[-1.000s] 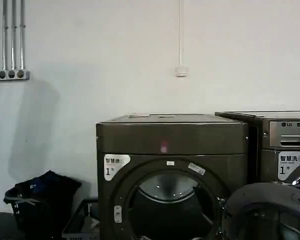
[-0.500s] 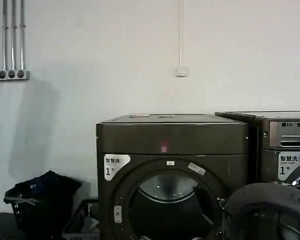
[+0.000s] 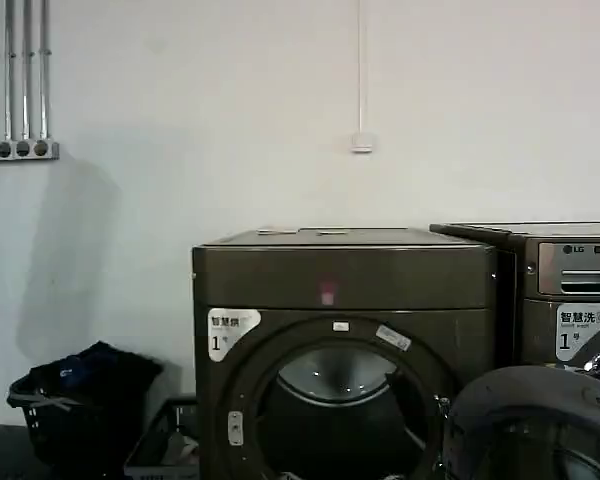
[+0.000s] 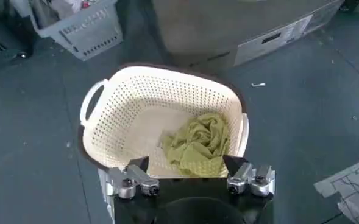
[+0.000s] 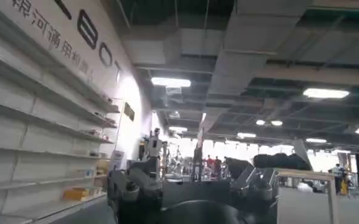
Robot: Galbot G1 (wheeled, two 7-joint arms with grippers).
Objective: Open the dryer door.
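- Two end effectors appear in their own wrist views. The left end effector [image 4: 190,173] hangs above a cream laundry basket [image 4: 124,103], its fingers spread wide and holding nothing.
- In that basket lies a crumpled green cloth [image 4: 199,143], just below the parted fingers; whether they touch it I cannot tell.
- The basket stands on a dark floor [image 4: 301,109], with a grey crate [image 4: 81,30] farther off.
- The right end effector [image 5: 191,182] points up and out toward a ceiling with strip lights [image 5: 172,81]; its fingers stand well apart and grasp nothing.
- In the head view, the dryer door [image 3: 540,425] is swung open at the lower right, its dark grey inner side facing out, in front of the LG-marked machine [image 3: 570,290].
- Behind it the dryer [image 3: 345,275] stands against the white wall [image 3: 230,110], its round opening uncovered so the drum [image 3: 335,375] shows.
- A small red light [image 3: 327,294] glows on the top panel, and a white "1" sticker [image 3: 228,331] sits at the left.
- Left of the dryer, a dark basket [image 3: 75,405] of clothes rests on the floor.
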